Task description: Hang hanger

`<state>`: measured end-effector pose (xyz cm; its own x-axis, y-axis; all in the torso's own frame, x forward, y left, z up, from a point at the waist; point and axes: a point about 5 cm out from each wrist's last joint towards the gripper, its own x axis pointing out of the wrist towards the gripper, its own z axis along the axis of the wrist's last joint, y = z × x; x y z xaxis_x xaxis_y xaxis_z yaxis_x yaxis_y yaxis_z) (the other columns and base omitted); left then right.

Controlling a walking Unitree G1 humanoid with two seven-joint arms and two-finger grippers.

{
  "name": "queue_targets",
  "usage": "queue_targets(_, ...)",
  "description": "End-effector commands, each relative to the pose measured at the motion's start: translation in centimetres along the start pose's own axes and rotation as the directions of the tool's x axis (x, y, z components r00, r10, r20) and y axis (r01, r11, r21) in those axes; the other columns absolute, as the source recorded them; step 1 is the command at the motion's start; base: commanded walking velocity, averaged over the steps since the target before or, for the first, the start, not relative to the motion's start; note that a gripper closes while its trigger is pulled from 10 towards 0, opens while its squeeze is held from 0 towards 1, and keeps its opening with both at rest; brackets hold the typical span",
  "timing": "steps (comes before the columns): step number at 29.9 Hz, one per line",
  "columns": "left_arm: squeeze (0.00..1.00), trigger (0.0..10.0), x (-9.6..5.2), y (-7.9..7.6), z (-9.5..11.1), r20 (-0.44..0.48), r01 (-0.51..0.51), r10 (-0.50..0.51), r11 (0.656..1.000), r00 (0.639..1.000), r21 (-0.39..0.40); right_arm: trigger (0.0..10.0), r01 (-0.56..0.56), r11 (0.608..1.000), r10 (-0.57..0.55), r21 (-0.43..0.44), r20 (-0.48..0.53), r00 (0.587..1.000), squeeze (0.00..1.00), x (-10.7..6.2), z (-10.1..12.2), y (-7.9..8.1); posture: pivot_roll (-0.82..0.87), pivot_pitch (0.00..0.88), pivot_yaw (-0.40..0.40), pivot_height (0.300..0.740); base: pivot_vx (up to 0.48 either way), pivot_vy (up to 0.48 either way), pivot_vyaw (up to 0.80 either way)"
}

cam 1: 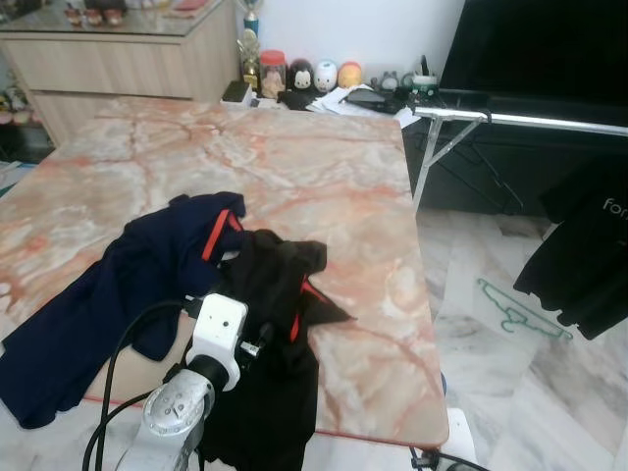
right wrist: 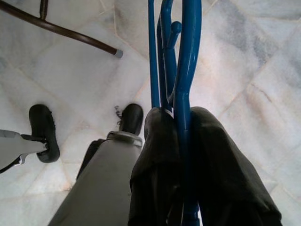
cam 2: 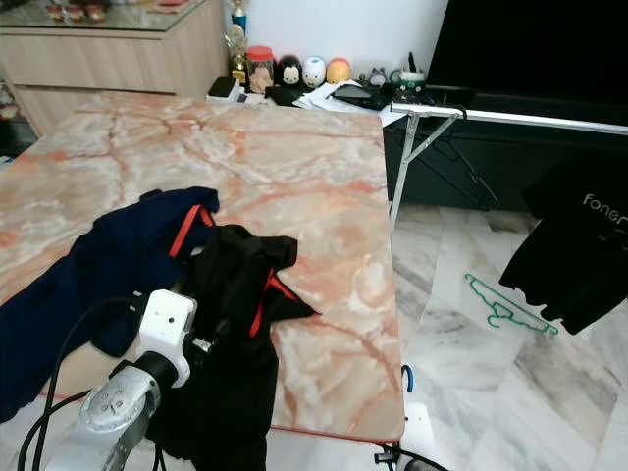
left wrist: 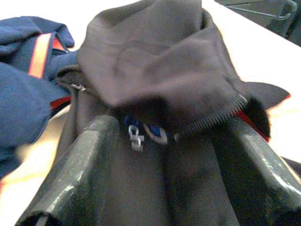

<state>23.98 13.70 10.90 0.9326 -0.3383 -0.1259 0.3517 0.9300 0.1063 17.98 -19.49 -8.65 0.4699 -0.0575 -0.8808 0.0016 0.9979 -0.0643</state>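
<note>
A blue plastic hanger [right wrist: 184, 70] hangs low over the marble floor, and my right gripper [right wrist: 181, 117] is shut on its stem. A black jacket [cam 1: 270, 343] with red trim and a zipper lies on the marble table's near edge, draping over it. My left gripper [left wrist: 171, 127] is open above this jacket. My left arm [cam 1: 211, 343] reaches in from the lower left. A silver clothes rail [cam 1: 510, 118] stands to the right of the table.
A navy garment [cam 1: 108, 294] lies beside the jacket on the table [cam 1: 324, 167]. A black shirt [cam 1: 584, 255] hangs at the right, a green hanger [cam 1: 520, 312] lies on the floor, and black hangers [cam 2: 461, 162] hang on the rail. Small figures and papers sit at the table's far end.
</note>
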Motion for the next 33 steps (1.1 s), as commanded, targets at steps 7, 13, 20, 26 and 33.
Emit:
queue_targets(7, 0.0, 10.0, 0.1, -0.2, 0.2, 0.004, 0.01, -0.011, 1.0, 1.0, 0.003, 10.0, 0.007, 1.0, -0.007, 0.001, -0.001, 1.0, 0.0, 0.0, 0.0, -0.3, 0.04, 0.0, -0.054, 0.74, -0.297, 0.0, 0.0)
queue_targets(13, 0.0, 10.0, 0.1, -0.1, 0.3, 0.006, 0.01, -0.01, 1.0, 1.0, 0.004, 10.0, 0.008, 1.0, -0.008, 0.0, 0.0, 1.0, 0.0, 0.0, 0.0, -0.3, 0.04, 0.0, -0.056, 0.74, -0.293, 0.0, 0.0)
queue_targets(20, 0.0, 10.0, 0.1, 0.1, 0.2, 0.006, 0.004, -0.004, 1.0, 1.0, 0.007, 10.0, 0.008, 1.0, -0.008, 0.0, 0.002, 1.0, 0.0, 0.0, 0.0, -0.3, 0.04, 0.0, -0.056, 0.74, -0.291, 0.0, 0.0)
queue_targets(26, 0.0, 10.0, 0.1, 0.7, 0.1, 0.003, -0.015, 0.015, 1.0, 1.0, 0.024, 10.0, 0.008, 1.0, -0.008, 0.0, 0.002, 1.0, 0.0, 0.0, 0.0, -0.3, 0.04, 0.0, -0.056, 0.74, -0.238, 0.0, 0.0)
queue_targets(33, 0.0, 10.0, -0.7, 5.2, -2.2, -0.092, -0.229, 0.24, 0.967, 0.966, 0.112, 10.0, 0.009, 1.0, -0.009, 0.002, 0.003, 1.0, 0.0, 0.0, 0.1, -0.3, 0.04, 0.0, -0.054, 0.74, 0.0, 0.0, 0.0)
